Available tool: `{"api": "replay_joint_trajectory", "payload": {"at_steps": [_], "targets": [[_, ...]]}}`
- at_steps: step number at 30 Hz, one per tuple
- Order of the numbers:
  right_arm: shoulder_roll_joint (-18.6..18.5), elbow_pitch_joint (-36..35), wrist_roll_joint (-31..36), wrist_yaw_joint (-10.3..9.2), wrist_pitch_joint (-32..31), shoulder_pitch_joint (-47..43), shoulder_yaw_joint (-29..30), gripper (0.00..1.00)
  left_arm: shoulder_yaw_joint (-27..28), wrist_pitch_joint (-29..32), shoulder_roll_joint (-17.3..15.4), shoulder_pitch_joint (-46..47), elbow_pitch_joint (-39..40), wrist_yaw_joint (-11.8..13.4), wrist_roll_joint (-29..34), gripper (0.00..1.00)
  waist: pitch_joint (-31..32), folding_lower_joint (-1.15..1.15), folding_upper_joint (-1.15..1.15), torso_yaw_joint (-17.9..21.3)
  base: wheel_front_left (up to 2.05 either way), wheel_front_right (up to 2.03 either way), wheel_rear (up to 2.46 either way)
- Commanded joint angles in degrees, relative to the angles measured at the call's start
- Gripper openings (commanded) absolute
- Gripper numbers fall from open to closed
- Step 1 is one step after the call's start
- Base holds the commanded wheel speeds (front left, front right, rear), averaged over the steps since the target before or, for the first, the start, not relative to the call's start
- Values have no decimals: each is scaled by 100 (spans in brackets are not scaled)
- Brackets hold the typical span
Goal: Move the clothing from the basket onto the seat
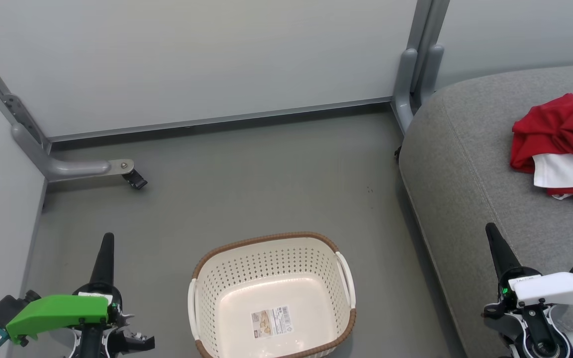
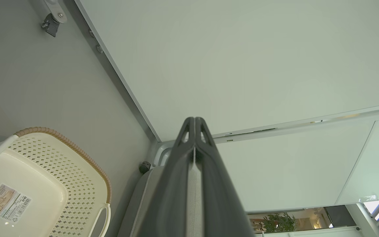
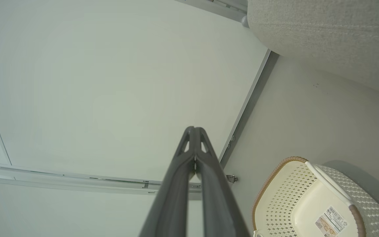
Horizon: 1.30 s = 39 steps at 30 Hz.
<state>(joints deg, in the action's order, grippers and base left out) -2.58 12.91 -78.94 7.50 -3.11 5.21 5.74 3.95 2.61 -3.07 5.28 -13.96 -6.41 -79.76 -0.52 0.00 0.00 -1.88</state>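
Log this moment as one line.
basket: no clothing inside | clothing: heaped on seat | left gripper: shut, holding nothing | right gripper: shut, holding nothing

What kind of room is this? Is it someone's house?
Probably not a real home, more likely a test room made to look homely: plain pale partition walls standing on grey wheeled legs, a bare grey floor, and a grey seat with red clothing beside an empty basket.

light: bright, even, diffuse in all views | shadows: soft, faint on floor [image 3: 308,115] beside basket [image 3: 285,197] | glare: window [image 2: 378,206] blown out | focus: head view sharp | distortion: wrist views bend straight wall rails [image 2: 308,123] near edges
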Motion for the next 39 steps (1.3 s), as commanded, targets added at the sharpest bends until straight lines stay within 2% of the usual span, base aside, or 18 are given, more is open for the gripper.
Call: {"api": "replay_joint_trajectory", "payload": {"at_steps": [1,29,39], "targets": [[-36,2,-141,-1,-47,61,26,0,42,41,-39,102,11,-32,-141,0,2,0,0,10,0,0,0],[-47,128,-1310,-2,-352,139,90,0,226,357,-32,131,-20,-121,-1278,0,36,0,0,177,0,0,0],[-46,130,-1356,-2,-363,128,90,0,237,379,-25,133,-21,-125,-1306,0,39,0,0,188,0,0,0]]}}
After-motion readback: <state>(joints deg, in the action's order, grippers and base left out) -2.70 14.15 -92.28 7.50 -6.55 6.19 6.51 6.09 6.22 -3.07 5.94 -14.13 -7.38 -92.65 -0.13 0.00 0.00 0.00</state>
